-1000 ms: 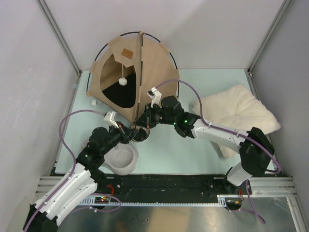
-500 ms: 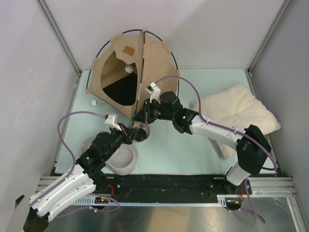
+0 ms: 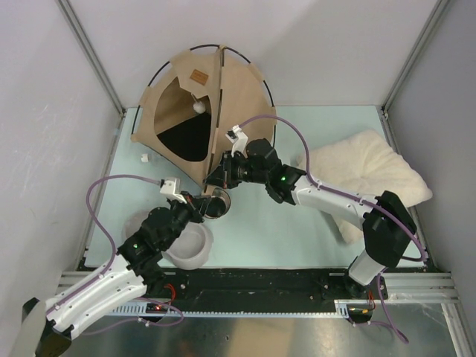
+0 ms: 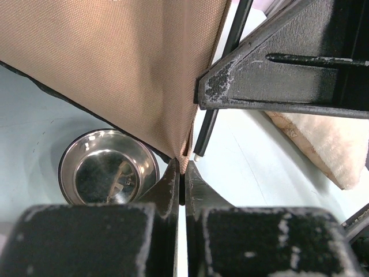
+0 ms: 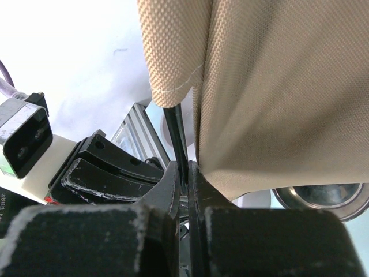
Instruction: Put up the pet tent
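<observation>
The tan pet tent (image 3: 238, 97) stands at the back of the mat, its cat-head doorway (image 3: 182, 123) facing front left with the white pompom (image 3: 198, 106) hanging inside and a brown label (image 3: 197, 77) above. My left gripper (image 3: 202, 201) is shut on the tent's lower front fabric corner (image 4: 183, 163). My right gripper (image 3: 217, 178) is shut on a thin black pole (image 5: 176, 135) beside the tan fabric (image 5: 277, 86) at the same corner. The pole end (image 4: 203, 141) shows next to the pinched corner.
A grey double pet bowl (image 3: 186, 245) sits under the left arm; its steel dish (image 4: 106, 173) lies just below the tent corner. A cream fluffy pillow (image 3: 364, 175) lies at the right. A small white piece (image 3: 143, 158) lies on the mat left of the tent.
The tent has been tipped back and lifted a little at its front corner. Both grippers have kept their hold and shifted slightly up and back. The pompom has swung up inside the doorway.
</observation>
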